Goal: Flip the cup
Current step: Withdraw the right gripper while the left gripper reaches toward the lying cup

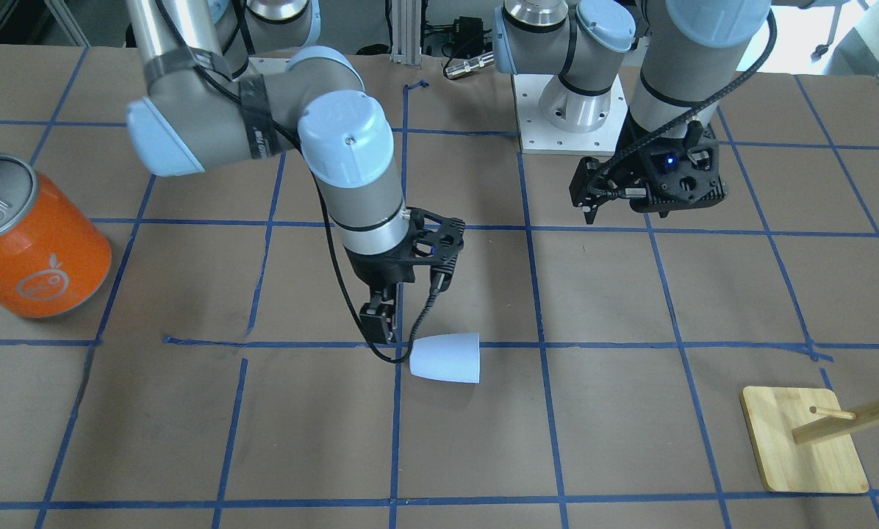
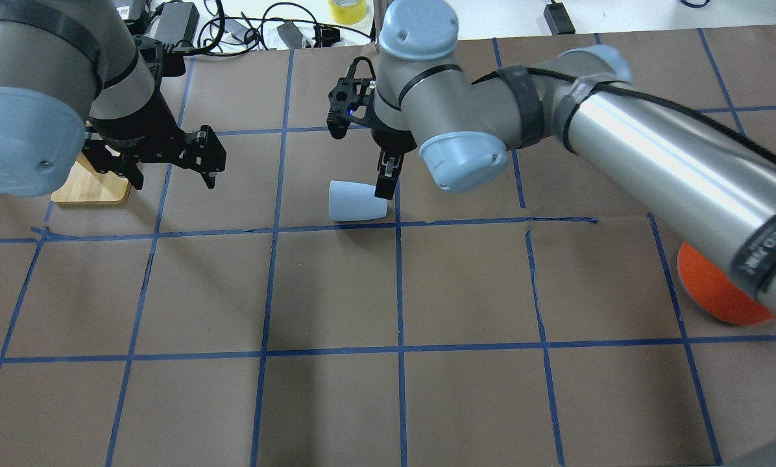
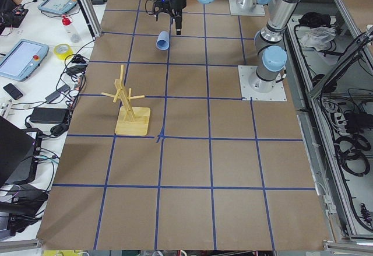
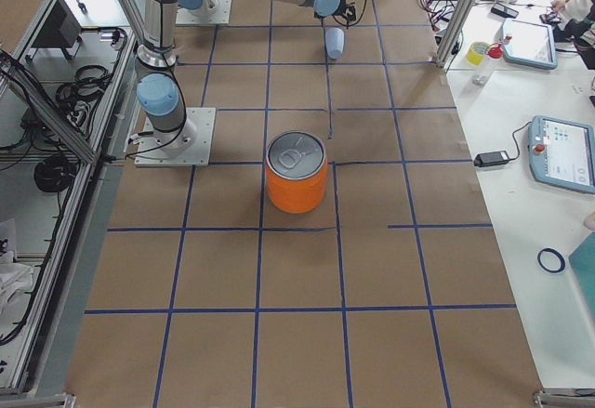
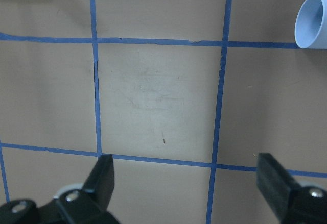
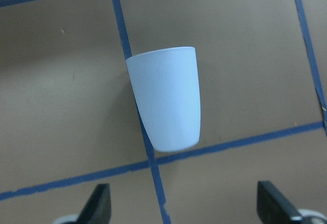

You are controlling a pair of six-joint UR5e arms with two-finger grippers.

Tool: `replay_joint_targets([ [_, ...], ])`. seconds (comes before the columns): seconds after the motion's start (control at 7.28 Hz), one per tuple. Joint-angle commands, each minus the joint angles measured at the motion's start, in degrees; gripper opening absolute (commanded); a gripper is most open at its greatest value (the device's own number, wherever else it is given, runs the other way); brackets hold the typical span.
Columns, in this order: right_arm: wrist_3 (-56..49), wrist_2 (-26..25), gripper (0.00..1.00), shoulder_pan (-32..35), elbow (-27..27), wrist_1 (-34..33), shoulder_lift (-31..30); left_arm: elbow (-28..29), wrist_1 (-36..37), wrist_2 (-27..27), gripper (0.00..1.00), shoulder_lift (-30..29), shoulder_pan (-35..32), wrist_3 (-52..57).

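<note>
Zero flips logged | saw cup point(image 1: 447, 358) sideways, frame centre, ungrasped | saw right fingers point(image 6: 99, 203) spread beside it, left fingers point(image 5: 104, 175) spread | judged grasp, upending pending

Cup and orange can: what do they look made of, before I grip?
Cup: likely plastic, matte; evenly pale blue-white, opaque, no glare spots.
Can: probably metal; its silver lid reflects light and shows a tab-like outline; orange wall smooth, slightly glossy, perhaps printed or wrapped.
</note>
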Motion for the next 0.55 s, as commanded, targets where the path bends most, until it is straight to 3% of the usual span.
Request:
replay_joint_targets([
  [0.0,1.5,1.2,1.0,-6.6,-0.6,12.5,-10.0,-1.3,8.7,-10.8,1.0,-5.1,0.1,-0.6],
  [0.14,6.1,0.3,1.0,-7.4,-0.8,12.9,-12.9,-1.8,13.7,-11.6,1.0,-8.3,0.0,-0.8],
  [0.41,17.3,-1.6,1.0,-8.8,-1.1,16.3,-15.6,-3.2,20.1,-21.0,1.0,-14.5,-0.1,-0.8],
])
